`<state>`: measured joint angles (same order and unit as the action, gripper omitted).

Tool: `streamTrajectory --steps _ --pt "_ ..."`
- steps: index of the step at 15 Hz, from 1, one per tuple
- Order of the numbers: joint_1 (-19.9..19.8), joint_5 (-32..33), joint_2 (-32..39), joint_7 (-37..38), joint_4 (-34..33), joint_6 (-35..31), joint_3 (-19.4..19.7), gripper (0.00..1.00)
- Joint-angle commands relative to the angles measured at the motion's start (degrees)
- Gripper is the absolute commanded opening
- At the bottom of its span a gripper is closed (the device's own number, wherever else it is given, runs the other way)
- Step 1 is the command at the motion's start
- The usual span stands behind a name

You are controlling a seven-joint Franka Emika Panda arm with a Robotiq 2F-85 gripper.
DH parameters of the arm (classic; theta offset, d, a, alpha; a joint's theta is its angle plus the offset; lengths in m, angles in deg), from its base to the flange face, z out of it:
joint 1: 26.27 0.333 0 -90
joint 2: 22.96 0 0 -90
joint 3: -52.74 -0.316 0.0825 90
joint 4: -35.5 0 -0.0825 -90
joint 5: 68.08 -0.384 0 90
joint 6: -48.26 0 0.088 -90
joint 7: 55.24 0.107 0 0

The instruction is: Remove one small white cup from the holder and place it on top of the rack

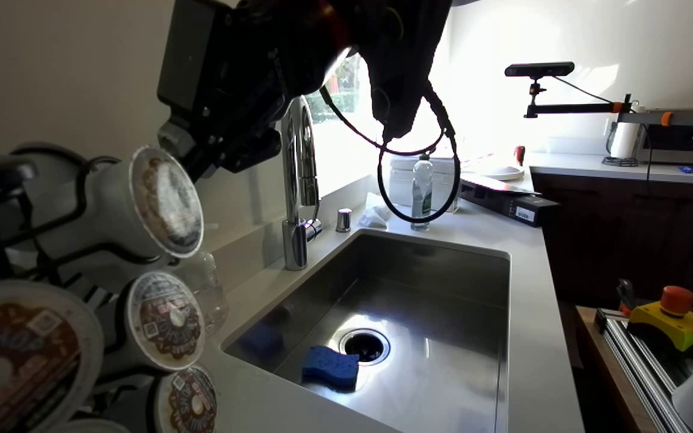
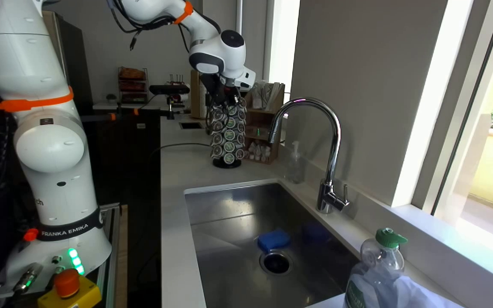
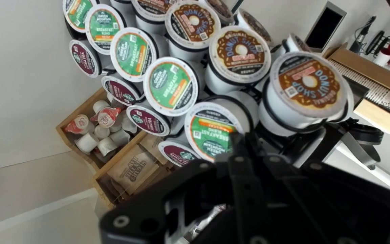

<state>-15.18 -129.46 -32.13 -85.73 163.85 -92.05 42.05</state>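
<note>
The task looks only partly begun: the gripper [image 3: 245, 139] is at the black pod carousel [image 2: 227, 164], but no pod can be seen lifted clear of it, and nothing shows as placed on top of a rack. The likeliest target, a Green Mountain Breakfast Blend pod [image 3: 208, 130], sits at the upper end of its column on the carousel. Its white side shows between the lid and the carousel's wire, so it may be tilted or slightly drawn out. The fingertips appear pressed together, or very nearly so, at that lid's edge; I cannot tell whether its rim is pinched between them.

Left to do, on this reading: secure 1 pod, pull it free of the carousel and set it on top of the rack. Which surface counts as the rack is unclear: the carousel's own top, or the wooden organizer [image 3: 122, 152] beside the carousel.

In an exterior view, a glare-washed pod [image 1: 166, 201] high on the carousel hides the fingertips, and much of the carousel runs out of frame. Under the white arm [image 2: 231, 55], the dark gripper merges with the carousel's top, and the lids there are too small to read.
</note>
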Motion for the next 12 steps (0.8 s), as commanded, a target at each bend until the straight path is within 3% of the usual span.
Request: streamTrajectory --steps 1,12 --pt "0.33 4.15 -1.07 3.98 0.12 -1.8 -0.54 0.01" --pt "1.18 11.73 -1.97 12.33 0.45 -7.16 -1.42 0.01"
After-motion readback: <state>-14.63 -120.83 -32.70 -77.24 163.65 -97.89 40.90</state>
